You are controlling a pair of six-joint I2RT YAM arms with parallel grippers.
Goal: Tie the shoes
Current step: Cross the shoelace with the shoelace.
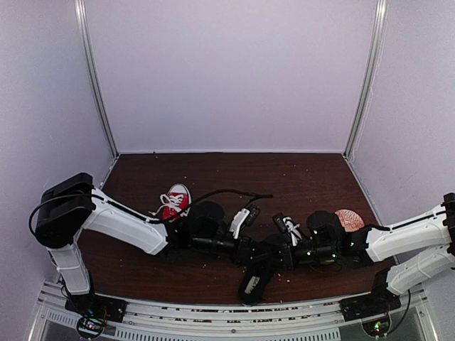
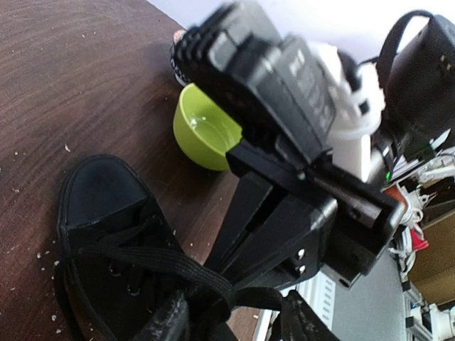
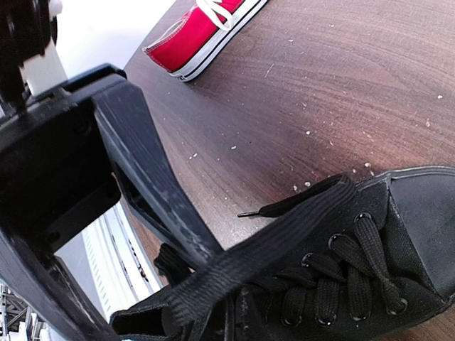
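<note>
The black shoe (image 1: 252, 285) lies near the front edge between both arms, toe (image 2: 99, 192) pointing away in the left wrist view. My right gripper (image 3: 245, 323) is shut on a black lace (image 3: 284, 238) that runs taut across the shoe's eyelets; its fingers (image 2: 245, 213) come down onto the lace crossing. My left gripper (image 2: 234, 323) stands open, a stretch of lace (image 2: 153, 264) passing between its two fingers. A loose lace tip (image 3: 249, 213) rests on the table. The red shoe (image 1: 175, 201), with white laces, sits at the back left, untouched.
A lime green bowl (image 2: 202, 131) stands just past the black shoe's toe. A pinkish round object (image 1: 349, 218) lies at the right by my right arm. Crumbs dot the dark wood table (image 1: 298, 177). The metal rail (image 1: 213, 320) runs along the near edge.
</note>
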